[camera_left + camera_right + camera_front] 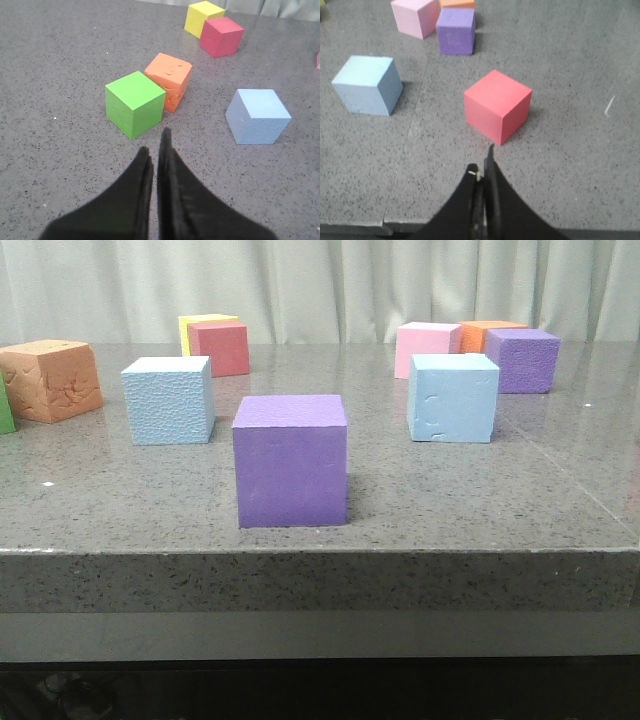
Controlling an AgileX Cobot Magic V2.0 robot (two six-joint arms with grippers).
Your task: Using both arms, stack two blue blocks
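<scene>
Speckled grey stone forms the bench (120, 490), backed by pale pleated curtains (320, 285), and on it stand the 2 blue foam cubes, well apart — the pebbly blue block (168, 399) at the left and the smoother blue block (452, 397), dented low on its face, at the right, with a matte purple cube (291, 460) nearer the front edge between them. Left end effector (154, 150) hangs with its black tapered fingers pressed together and empty, above bare bench near a green cube (134, 103) and a crumpled orange cube (169, 80). Right end effector (482, 167) is likewise closed on nothing — just short of a sharp-edged red cube (496, 105).
</scene>
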